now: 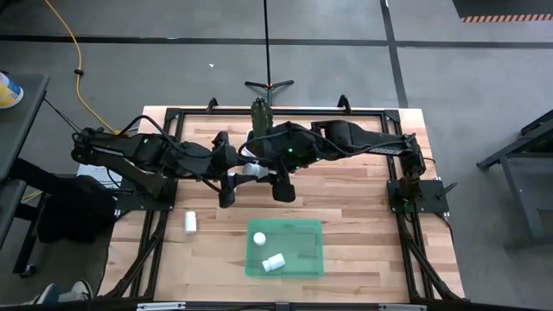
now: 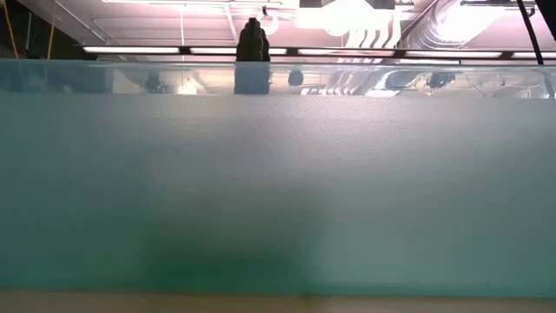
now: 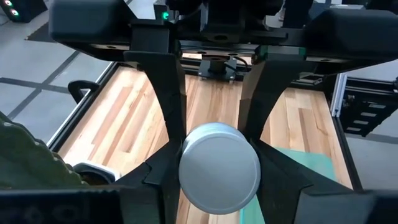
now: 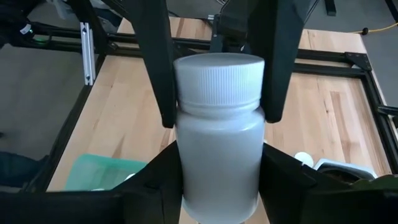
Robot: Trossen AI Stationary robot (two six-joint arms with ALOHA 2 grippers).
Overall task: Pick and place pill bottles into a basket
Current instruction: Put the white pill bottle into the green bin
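Two pill bottles (image 1: 266, 250) lie in the basket (image 1: 307, 269), one at eight o'clock on the bench (image 1: 363, 216). Low view — mostly basket wall. Wrist views: left gripper (image 3: 214, 134) and right gripper (image 4: 217, 118) jaws both hold one bottle for a handover.

Matt white plastic bottle (image 4: 219, 134) (ribbed cap), varnished wood table (image 1: 363, 216).

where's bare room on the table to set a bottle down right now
Free wood: the strip right of the basket out to the table's right edge, and the patch between the lying bottle and the basket. Crowded: the middle, where the left gripper and right gripper meet on one bottle, beside the plant pot.
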